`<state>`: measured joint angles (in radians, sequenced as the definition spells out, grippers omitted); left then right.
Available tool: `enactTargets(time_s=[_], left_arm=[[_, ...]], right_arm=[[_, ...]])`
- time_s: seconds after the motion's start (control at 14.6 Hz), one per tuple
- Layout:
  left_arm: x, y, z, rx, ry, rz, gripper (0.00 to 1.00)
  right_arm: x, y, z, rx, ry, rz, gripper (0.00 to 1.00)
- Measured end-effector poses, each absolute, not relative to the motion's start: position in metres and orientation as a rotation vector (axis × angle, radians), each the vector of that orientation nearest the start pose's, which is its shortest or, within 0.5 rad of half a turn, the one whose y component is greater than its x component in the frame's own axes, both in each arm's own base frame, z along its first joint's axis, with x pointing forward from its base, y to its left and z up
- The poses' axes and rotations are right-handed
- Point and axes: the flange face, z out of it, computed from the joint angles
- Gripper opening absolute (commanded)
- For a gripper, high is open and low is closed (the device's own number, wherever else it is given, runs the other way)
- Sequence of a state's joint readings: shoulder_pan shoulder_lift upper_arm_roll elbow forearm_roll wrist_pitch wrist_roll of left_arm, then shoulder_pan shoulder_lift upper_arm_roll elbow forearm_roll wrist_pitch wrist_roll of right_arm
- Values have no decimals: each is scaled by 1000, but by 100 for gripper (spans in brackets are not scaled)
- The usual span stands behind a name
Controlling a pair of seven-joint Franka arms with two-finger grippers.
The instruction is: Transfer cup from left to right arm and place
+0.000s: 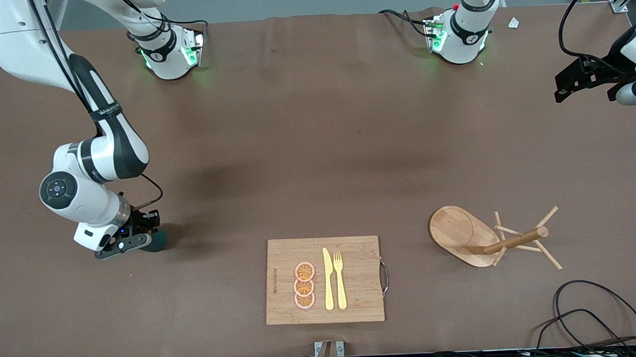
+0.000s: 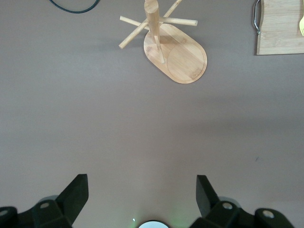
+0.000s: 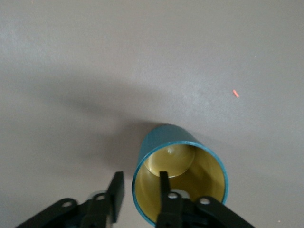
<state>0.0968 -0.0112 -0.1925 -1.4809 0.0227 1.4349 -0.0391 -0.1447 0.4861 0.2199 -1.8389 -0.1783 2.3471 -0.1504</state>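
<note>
The cup [image 3: 164, 140], dark teal with a yellowish-gold inside, stands upright on the brown table at the right arm's end; in the front view only a bit of the cup [image 1: 158, 240] peeks out beside the hand. My right gripper [image 3: 141, 183] straddles its rim, one finger inside and one outside. The outside finger stands clear of the wall, so the jaws are open. My right gripper [image 1: 138, 241] is low at the table. My left gripper [image 2: 141, 183] is open and empty, and the left gripper [image 1: 582, 81] hangs over the left arm's end of the table.
A wooden cutting board [image 1: 284, 255] with orange slices, a yellow knife and a fork lies near the front edge. A wooden mug rack [image 1: 487, 238] stands toward the left arm's end, and black cables [image 1: 597, 306] lie nearer the front camera than it.
</note>
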Motion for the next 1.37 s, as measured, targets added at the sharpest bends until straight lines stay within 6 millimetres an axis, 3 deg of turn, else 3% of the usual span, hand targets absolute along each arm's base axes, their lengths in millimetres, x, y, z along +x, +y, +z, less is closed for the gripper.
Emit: enactTargets(time_s=[0.34, 0.55, 0.89, 1.16, 1.37], left_arm=[[536, -52, 661, -3114, 93, 37, 100], [536, -54, 662, -3114, 96, 33, 100], [536, -73, 662, -3113, 146, 5, 100], [535, -81, 654, -3111, 158, 25, 100], [531, -83, 648, -3106, 163, 48, 100]], right_arm=[[661, 31, 316, -3150, -489, -62, 100], [663, 27, 383, -3184, -436, -123, 100], [626, 26, 515, -3227, -338, -254, 100], [588, 12, 587, -3209, -143, -253, 100], [552, 15, 642, -3213, -40, -268, 100]])
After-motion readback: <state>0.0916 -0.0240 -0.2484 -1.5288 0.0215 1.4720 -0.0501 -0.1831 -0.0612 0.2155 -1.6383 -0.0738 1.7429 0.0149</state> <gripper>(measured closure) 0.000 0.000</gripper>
